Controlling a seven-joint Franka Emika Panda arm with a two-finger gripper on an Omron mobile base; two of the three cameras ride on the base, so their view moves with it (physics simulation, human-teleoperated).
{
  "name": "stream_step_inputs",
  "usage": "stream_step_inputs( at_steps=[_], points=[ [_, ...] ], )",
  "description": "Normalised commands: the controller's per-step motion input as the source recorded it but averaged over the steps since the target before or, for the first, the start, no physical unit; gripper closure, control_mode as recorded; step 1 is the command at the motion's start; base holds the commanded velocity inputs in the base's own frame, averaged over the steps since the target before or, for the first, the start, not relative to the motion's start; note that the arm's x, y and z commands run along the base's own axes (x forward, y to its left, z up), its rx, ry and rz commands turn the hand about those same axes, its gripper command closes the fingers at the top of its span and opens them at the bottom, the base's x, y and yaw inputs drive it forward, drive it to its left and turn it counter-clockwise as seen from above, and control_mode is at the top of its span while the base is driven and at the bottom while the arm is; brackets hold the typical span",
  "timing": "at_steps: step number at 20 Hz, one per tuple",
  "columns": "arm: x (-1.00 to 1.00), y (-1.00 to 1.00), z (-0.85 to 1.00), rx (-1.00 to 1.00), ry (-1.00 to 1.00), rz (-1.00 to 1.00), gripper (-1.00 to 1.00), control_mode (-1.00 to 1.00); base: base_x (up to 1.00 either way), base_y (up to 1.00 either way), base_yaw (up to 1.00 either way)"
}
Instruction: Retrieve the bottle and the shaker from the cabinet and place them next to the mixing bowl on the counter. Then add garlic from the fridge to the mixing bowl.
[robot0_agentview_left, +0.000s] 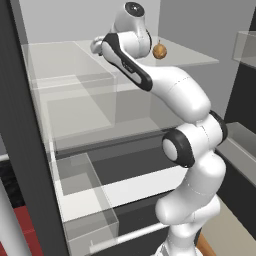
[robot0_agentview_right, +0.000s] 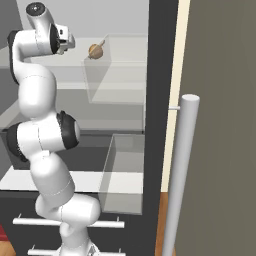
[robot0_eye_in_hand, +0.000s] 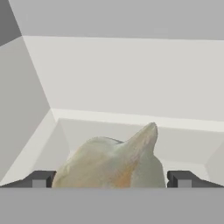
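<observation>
We find the small pale whitish-beige garlic bulb (robot0_eye_in_hand: 111, 164) on a clear glass shelf (robot0_agentview_left: 200, 57) high in the dark-framed fridge (robot0_agentview_left: 22, 125), lying between the spread tips of the tool (robot0_eye_in_hand: 111, 179), which pinch nothing. We judge it light, firm under papery skin and prone to roll. We would grip its broad belly, not the tapering stem, with gentle pressure.

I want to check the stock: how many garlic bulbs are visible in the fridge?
1. The garlic sits on the upper glass shelf of the fridge, between the open gripper fingertips. Others may be hidden behind the arm.
</observation>
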Motion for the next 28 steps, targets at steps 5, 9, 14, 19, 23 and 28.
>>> stream_step_inputs(
  at_steps=[5,9,14,19,23,28],
  points=[
    [0.0,0.0,0.0,0.0,0.0,0.0,-1.0,-1.0,0.0,0.0,0.0],
    [0.0,0.0,0.0,0.0,0.0,0.0,-1.0,-1.0,0.0,0.0,0.0],
    [0.0,0.0,-0.05,0.0,0.0,0.0,-1.0,-1.0,0.0,0.0,0.0],
    [0.0,0.0,-0.01,0.0,0.01,0.0,-1.0,-1.0,0.0,0.0,0.0],
    [0.0,0.0,0.0,0.0,0.0,0.0,-1.0,-1.0,0.0,0.0,0.0],
    [0.0,0.0,0.0,0.0,0.0,0.0,1.0,-1.0,0.0,0.0,0.0]
  ],
)
